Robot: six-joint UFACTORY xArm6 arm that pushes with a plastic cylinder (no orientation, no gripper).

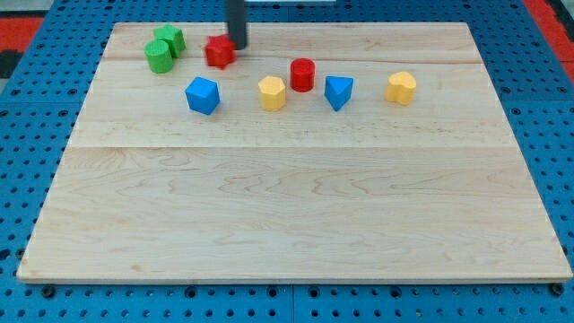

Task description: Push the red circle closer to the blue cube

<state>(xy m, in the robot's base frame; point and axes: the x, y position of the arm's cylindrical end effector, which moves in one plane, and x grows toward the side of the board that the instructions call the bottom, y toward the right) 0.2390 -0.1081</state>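
My tip (239, 46), the lower end of the straight dark rod, sits on the pale wooden board (296, 206) near the view's top edge. It carries no jaws, so nothing opens or closes; it holds nothing. It stands just beside the small red block of irregular shape (219, 51), on that block's right side in the view; whether they touch I cannot tell.

Landmark: the red circle, a short red cylinder (302, 74).
- My tip lies to the view's left of the red cylinder and a little toward the view's top, apart from it.
- Yellow block, faceted (272, 92): just beside the cylinder, down and to the view's left.
- Blue block, wedge-like (338, 91): just beside the cylinder, down and to the view's right.
- Blue cube (202, 95): well to the view's left of the cylinder, slightly lower, beyond the yellow faceted block.
- Second yellow block (401, 88): well to the cylinder's right in the view.
- Two green blocks, one star-shaped (169, 39) and one rounder (159, 56), touching each other: farthest to the view's left, beyond the irregular red block.

The board rests on a blue perforated surface (27, 144).
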